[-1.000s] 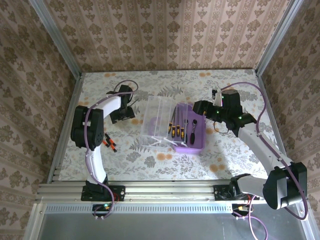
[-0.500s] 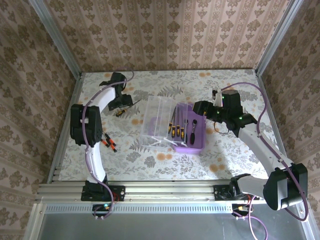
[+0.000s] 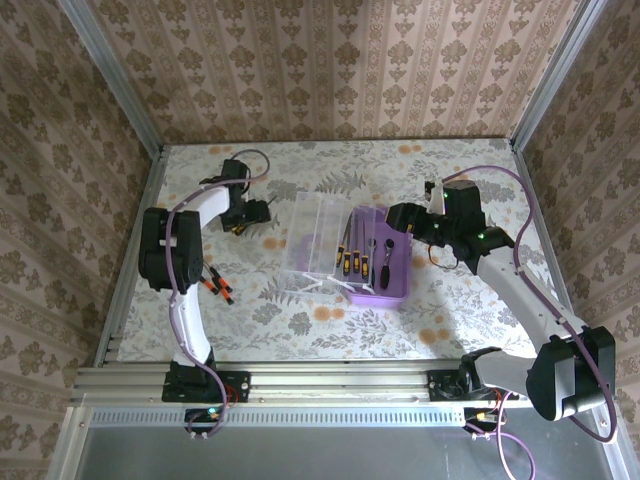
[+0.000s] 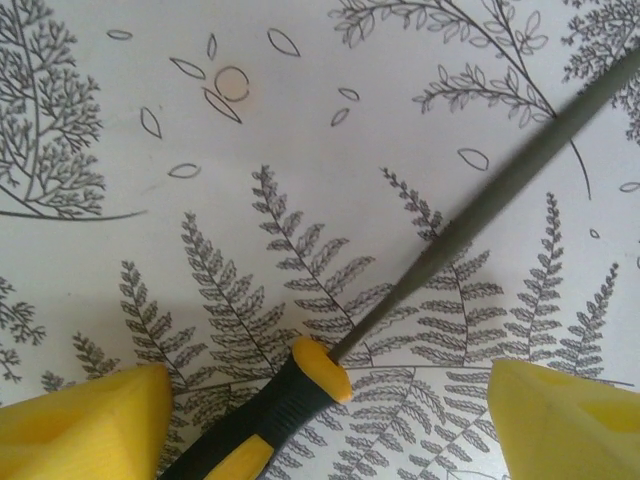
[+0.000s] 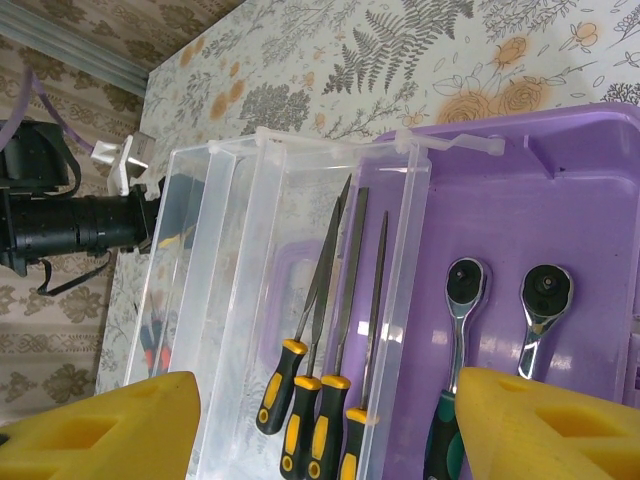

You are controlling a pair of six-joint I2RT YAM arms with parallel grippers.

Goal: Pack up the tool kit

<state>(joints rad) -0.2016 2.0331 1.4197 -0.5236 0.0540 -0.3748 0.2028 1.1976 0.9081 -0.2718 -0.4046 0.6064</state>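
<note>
Step in hand was judged to be pick-up of a stray file (image 4: 285, 410), laid flat on the counter (image 3: 330, 325) at the far left, well apart from the purple box (image 3: 392, 290). The left hand (image 4: 330, 405) was seen spread and low over it, with fingers (image 4: 85, 425) either side of the handle and neither touching; nothing was pinched. The handle was seen running diagonally across the closing line, nearer the left finger. Advice: the wrist should be turned until the handle is crossed squarely, and the hand lowered until the pads are level with it. The close should be made on the rubber grip, not the thin shaft; a round handle is likely to roll if clipped on one side. The box was found mid-counter, its clear lid (image 3: 312, 240) swung open to the left. Four matching tools (image 5: 310, 400) and two ratchets (image 5: 465, 285) were already laid inside. Two more loose tools (image 3: 218, 287) were noted beside the left arm. The right hand (image 5: 328, 400) was spread and empty above the box's far-right end; it should be kept out of the drop lane.
</note>
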